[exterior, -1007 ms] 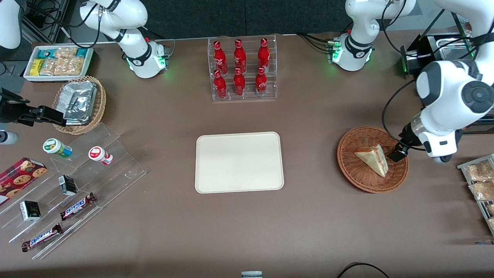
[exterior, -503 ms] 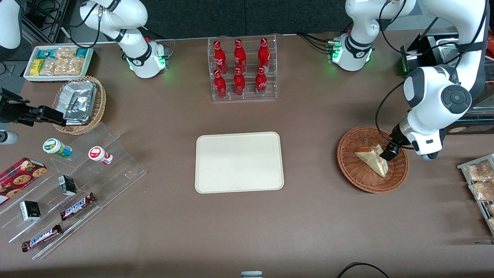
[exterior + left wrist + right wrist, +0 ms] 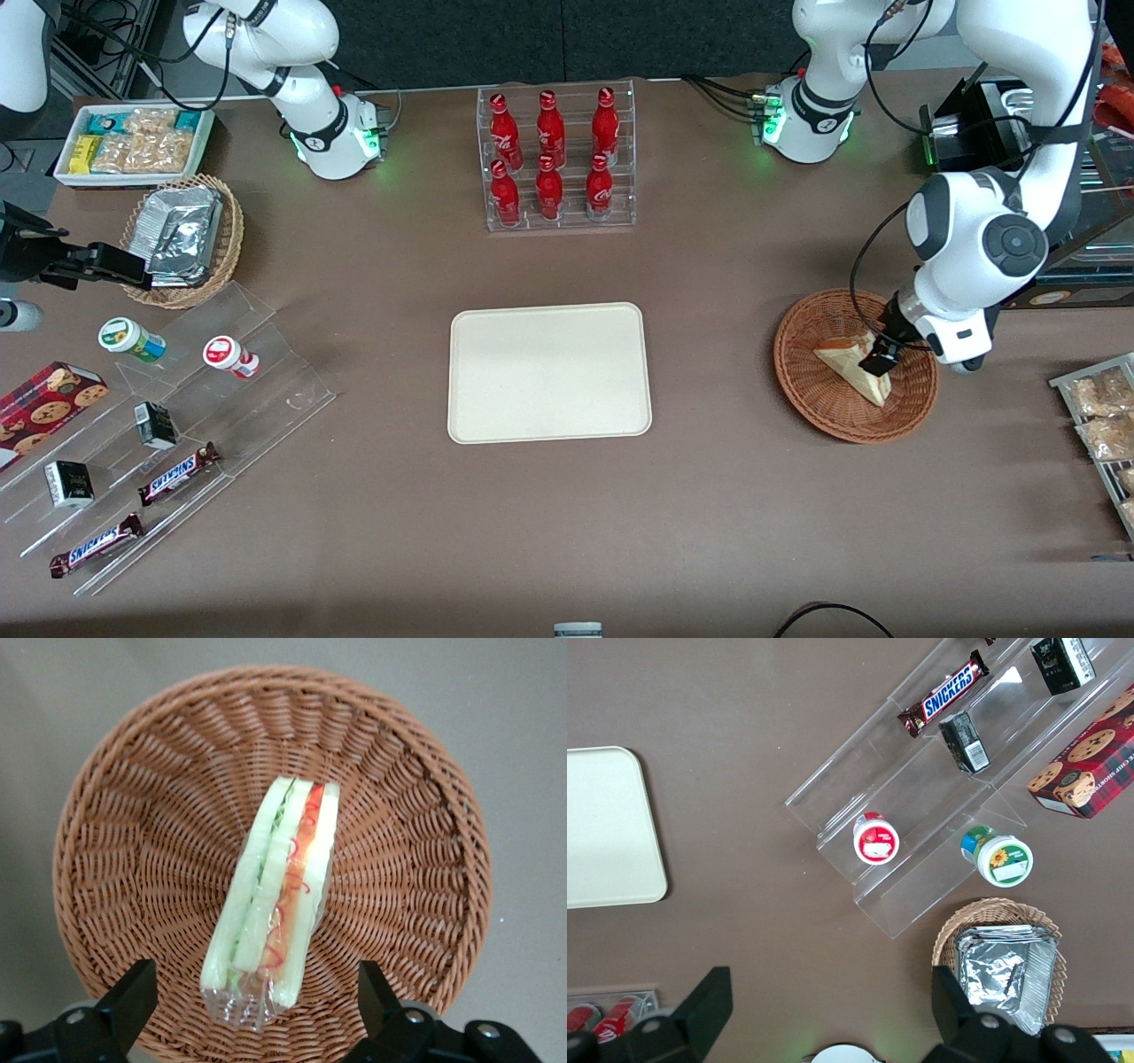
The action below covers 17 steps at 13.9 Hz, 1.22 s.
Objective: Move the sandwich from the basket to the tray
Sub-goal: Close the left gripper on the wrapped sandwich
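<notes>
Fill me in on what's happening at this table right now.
The working arm's gripper hangs open just above the sandwich, which lies in the reddish-brown wicker basket; its fingers stand on either side of the wedge without touching it. Nothing has been picked up yet. The cream tray, where the sandwich is meant to go, sits bare at the middle of the table, toward the parked arm's end from the basket.

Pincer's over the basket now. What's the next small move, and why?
Probably lower straight down, then close. The pincer hovers open above the sandwich, fingers straddling it, not yet touching. It lies in the basket; the tray is bare.
</notes>
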Available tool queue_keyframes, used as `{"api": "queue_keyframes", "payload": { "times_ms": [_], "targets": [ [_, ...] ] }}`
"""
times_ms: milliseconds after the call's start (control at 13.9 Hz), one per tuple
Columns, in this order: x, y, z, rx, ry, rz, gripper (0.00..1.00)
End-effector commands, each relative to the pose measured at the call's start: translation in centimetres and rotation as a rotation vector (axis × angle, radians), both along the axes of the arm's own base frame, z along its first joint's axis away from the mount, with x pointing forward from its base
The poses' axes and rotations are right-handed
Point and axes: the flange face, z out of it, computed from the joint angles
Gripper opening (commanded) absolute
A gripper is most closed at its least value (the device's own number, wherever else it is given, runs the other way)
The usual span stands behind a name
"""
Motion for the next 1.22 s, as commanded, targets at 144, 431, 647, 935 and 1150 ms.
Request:
{"api": "queue_keyframes", "payload": {
  "times_ms": [144, 431, 647, 935, 1150],
  "targets": [
    [-0.4, -0.8, -1.2, 0.006, -0.001, 0.006, 1.0],
    [-0.4, -0.8, -2.4, 0.015, 0.017, -0.007, 1.0],
    [-0.4, -0.9, -2.9, 0.015, 0.02, -0.008, 0.91],
    [-0.5, -0.8, -3.0, 0.016, 0.026, -0.013, 0.08],
    [-0.5, -0.8, -2.8, 0.016, 0.028, -0.017, 0.0]
  ]
}}
